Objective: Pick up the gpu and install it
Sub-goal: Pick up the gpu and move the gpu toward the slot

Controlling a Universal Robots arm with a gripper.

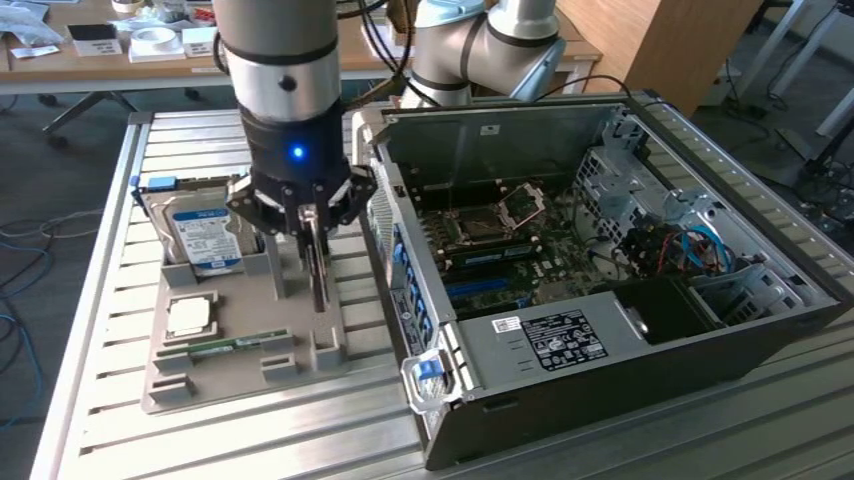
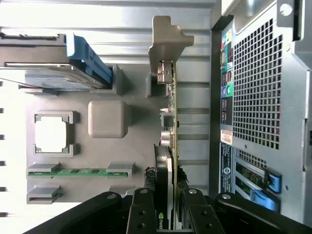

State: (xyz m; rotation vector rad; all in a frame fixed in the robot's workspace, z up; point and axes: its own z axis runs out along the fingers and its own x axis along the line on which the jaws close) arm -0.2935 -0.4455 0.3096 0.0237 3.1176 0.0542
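The gpu (image 1: 318, 275) hangs on edge above the grey parts tray (image 1: 200, 385), just beside the open PC case (image 1: 601, 330). In the wrist view the gpu (image 2: 168, 122) shows edge-on, a thin dark board with its pale metal bracket at the far end. My gripper (image 1: 310, 225) hangs straight down over it. My gripper (image 2: 165, 214) has its two black fingers (image 2: 142, 214) pressed against both faces of the card, so it is shut on the gpu. The card's lower edge is clear above the tray's supports.
The tray (image 2: 131, 146) holds a silver hard drive (image 1: 200, 235) with a blue-white label, a CPU (image 1: 190, 315) and a green RAM stick (image 1: 234, 345). The case lies open with its motherboard (image 1: 507, 250) exposed. The case's perforated rear wall (image 2: 258, 97) stands close to the card.
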